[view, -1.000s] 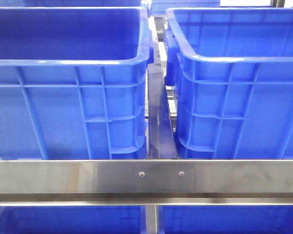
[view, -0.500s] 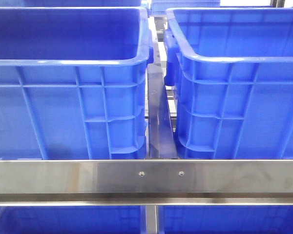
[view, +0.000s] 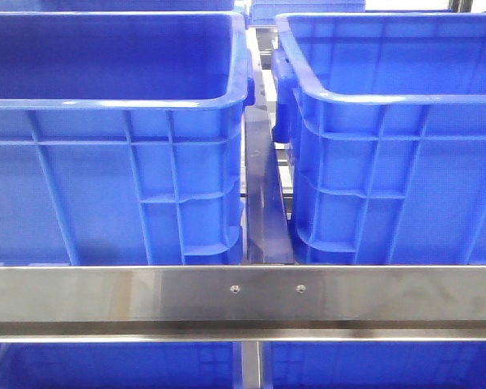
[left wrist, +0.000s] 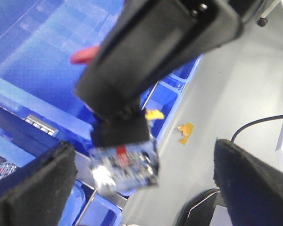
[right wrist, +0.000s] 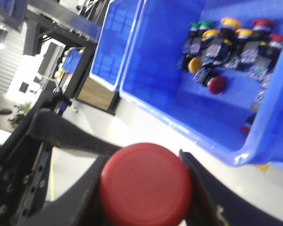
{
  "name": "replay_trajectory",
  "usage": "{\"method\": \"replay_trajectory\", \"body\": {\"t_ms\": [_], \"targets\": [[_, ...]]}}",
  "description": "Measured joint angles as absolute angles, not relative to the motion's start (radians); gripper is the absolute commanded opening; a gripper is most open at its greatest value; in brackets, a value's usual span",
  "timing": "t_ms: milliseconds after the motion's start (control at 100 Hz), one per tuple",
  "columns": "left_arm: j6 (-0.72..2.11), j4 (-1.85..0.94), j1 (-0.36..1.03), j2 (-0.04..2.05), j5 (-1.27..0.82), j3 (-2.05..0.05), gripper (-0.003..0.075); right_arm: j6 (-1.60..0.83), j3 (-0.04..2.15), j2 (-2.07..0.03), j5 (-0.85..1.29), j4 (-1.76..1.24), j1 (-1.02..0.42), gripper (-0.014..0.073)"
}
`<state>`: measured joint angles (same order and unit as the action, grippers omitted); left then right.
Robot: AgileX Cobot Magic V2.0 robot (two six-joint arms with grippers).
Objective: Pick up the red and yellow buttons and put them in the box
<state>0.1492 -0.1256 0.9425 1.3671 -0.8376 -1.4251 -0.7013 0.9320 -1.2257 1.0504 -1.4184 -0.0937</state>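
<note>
Glossy red round-topped button (right wrist: 145, 184), held in the right gripper (right wrist: 144, 188): its domed cap faces the wrist camera, so its long axis runs along the line of sight, and dark fingers (right wrist: 66, 136) press it from both sides. It hangs over pale floor, outside the thick rounded rim of a large bright-blue plastic crate (right wrist: 179, 127). On that crate's floor lies a cluster of red, yellow and green-capped buttons (right wrist: 231, 47), tipped at mixed angles.

The left gripper (left wrist: 146, 183) stands with jaws wide apart; between its black pads (left wrist: 33, 188) appears what seems a blurred button body (left wrist: 125, 162), carried by a black arm link (left wrist: 155, 52) in front.

In the front view, two ribbed blue crates (view: 113, 146) sit side by side behind a steel rail (view: 243, 296), a narrow gap between them; neither arm shows there.
</note>
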Motion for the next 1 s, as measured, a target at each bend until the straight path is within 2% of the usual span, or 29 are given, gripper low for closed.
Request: {"method": "replay_trajectory", "body": {"t_ms": [260, 600, 1000], "targets": [[0.143, -0.126, 0.842, 1.367, -0.840, -1.425, 0.0568, -0.743, 0.985, -1.226, 0.956, -1.417, -0.074, 0.0130], [0.127, -0.127, 0.580, 1.347, -0.854, -1.414, 0.0568, -0.753, 0.992, -1.226, 0.923, -1.399, 0.067, 0.0130], [0.094, -0.127, 0.281, 1.056, -0.761, -1.146, 0.0568, -0.755, 0.992, -1.226, 0.913, -1.368, 0.088, 0.0130]]}}
